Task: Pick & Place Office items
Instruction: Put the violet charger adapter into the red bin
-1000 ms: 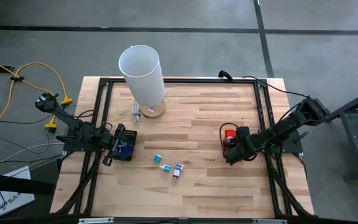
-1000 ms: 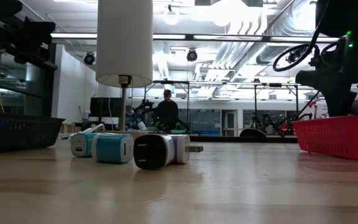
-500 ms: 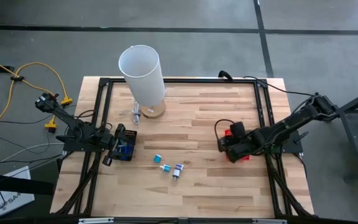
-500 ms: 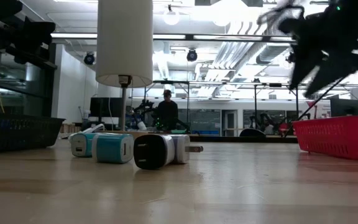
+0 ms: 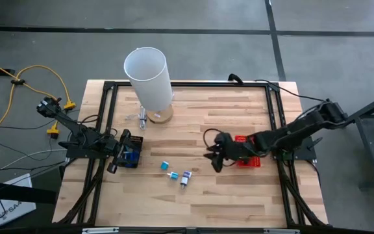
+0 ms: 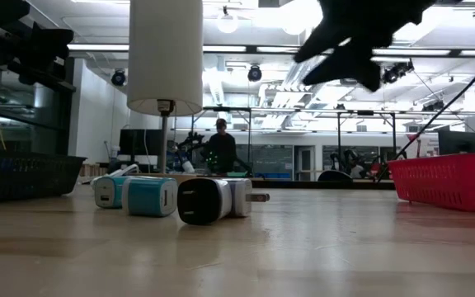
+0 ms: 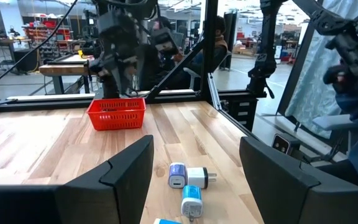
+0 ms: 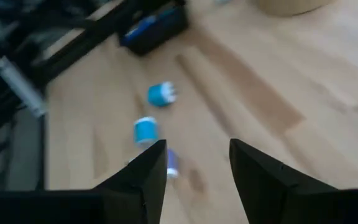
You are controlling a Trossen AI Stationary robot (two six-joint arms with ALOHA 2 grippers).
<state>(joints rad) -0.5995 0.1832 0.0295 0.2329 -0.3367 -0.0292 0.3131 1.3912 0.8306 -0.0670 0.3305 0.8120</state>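
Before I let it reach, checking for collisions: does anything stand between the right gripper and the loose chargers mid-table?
Nothing visible does. Only bare wood lies between the right gripper and the chargers; the red basket sits behind it.

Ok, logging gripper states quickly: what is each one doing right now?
Left gripper: open, empty, near the table's left edge.
Right gripper: open, empty, above the table.

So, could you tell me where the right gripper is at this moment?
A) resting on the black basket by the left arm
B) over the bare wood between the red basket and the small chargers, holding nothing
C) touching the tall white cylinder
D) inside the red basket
B: in the high view the right gripper hangs over bare wood, left of the red basket and right of the chargers, its fingers apart and empty.
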